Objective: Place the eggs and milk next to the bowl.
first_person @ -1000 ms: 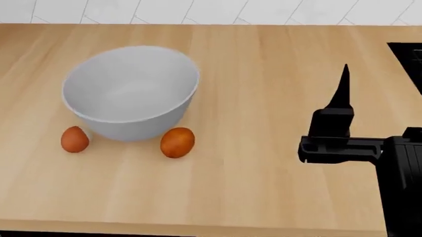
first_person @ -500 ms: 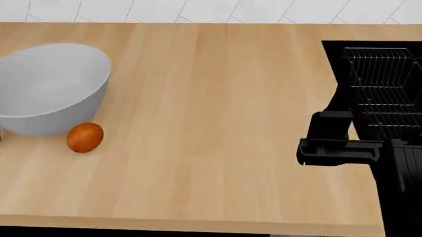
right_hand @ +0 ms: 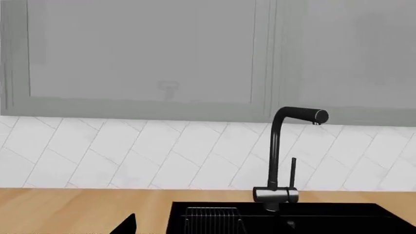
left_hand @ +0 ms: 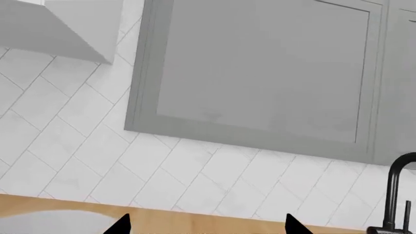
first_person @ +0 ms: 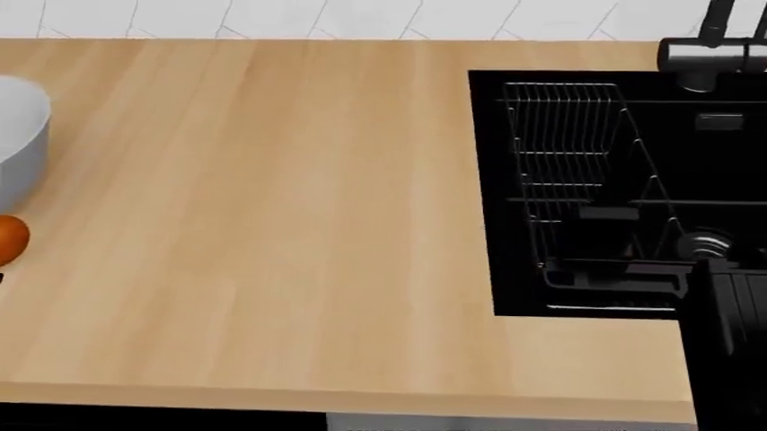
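Where the wooden counter (first_person: 276, 224) meets its left edge, the grey-white bowl (first_person: 18, 135) and one orange egg (first_person: 10, 239) just in front of it show partly. A black sink (first_person: 599, 189) fills the right end. No milk carton shows. Left gripper (left_hand: 204, 225) fingertips stand apart; right gripper: cannot tell.

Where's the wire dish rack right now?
In the head view, the wire rack sits inside the black sink at the right of the wooden counter, with the black faucet behind it.
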`<state>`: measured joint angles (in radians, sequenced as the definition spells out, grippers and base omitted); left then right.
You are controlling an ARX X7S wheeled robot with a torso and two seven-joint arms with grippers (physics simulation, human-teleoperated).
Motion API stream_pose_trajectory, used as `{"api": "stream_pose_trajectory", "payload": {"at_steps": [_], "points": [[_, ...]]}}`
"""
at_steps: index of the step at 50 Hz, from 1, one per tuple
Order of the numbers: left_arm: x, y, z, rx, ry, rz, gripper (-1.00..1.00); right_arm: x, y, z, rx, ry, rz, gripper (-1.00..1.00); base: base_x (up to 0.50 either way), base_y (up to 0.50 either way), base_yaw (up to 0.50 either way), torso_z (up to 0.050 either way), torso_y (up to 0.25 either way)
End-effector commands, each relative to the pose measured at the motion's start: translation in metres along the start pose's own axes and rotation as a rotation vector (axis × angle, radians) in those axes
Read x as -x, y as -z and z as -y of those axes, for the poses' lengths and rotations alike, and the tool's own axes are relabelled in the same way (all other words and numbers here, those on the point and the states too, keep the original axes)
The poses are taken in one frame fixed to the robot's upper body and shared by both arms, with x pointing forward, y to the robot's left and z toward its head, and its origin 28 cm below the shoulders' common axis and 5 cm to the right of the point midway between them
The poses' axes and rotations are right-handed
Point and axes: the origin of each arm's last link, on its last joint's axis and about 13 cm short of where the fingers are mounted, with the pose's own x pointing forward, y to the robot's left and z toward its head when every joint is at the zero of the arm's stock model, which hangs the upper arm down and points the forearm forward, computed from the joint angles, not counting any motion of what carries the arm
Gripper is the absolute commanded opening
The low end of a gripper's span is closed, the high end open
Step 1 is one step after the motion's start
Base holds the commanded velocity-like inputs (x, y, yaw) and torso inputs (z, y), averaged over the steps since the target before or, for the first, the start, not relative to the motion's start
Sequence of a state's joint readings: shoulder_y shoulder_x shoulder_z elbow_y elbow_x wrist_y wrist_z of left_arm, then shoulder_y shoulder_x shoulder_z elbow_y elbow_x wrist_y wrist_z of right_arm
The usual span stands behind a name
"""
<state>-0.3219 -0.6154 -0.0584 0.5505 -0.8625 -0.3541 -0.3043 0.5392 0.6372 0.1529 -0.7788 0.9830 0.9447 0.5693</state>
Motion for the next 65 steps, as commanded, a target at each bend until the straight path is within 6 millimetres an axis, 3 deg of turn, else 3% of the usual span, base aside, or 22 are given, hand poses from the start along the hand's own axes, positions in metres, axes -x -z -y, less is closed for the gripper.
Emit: {"api": "stream_pose_trajectory", "payload": {"at_steps": [1,65], "points": [[-0.0001,0.0004,-0.0002,0.0,-0.002,0.005,1.0,0.0003,0.0004,-0.0006,-0.003,-0.006,0.001,1.0,-0.03,-0.5,0.0,0.0,0.0],[-0.0014,0.0002,0.0026,0.021,-0.001,0.014,1.0,0.0062,0.004,0.0021,-0.018,-0.004,-0.004,1.0,-0.03,-0.5,0.0,0.0,0.0]]}}
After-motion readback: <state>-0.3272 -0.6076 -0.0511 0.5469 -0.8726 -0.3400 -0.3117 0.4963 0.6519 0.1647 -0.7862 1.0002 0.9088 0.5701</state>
